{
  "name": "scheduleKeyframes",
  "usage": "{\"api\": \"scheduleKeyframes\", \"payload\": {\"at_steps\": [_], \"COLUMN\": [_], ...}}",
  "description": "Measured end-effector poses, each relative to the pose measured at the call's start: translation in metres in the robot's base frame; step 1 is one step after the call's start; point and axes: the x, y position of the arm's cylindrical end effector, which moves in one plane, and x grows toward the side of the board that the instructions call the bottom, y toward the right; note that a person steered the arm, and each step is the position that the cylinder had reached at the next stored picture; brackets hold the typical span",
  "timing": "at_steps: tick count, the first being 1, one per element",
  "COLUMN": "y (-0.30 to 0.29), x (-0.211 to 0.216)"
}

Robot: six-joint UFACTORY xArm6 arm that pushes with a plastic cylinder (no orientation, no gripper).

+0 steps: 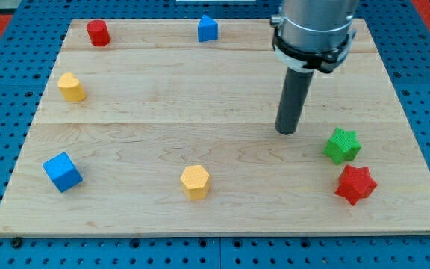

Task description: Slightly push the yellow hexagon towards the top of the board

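Observation:
The yellow hexagon lies near the bottom edge of the wooden board, a little left of centre. My tip stands on the board well to the hexagon's upper right, not touching it. It is left of the green star and apart from it.
A red star lies just below the green star. A blue cube is at the lower left, a yellow heart-shaped block at the left, a red cylinder at the top left, and a blue block at the top centre.

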Motion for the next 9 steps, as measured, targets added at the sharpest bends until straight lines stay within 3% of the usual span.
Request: {"api": "scheduleKeyframes", "payload": {"at_steps": [2,3,6,7,9], "y": [-0.010,-0.014,-0.072,-0.108,-0.107], "x": [0.000,0.020,0.144,0.141,0.085]}}
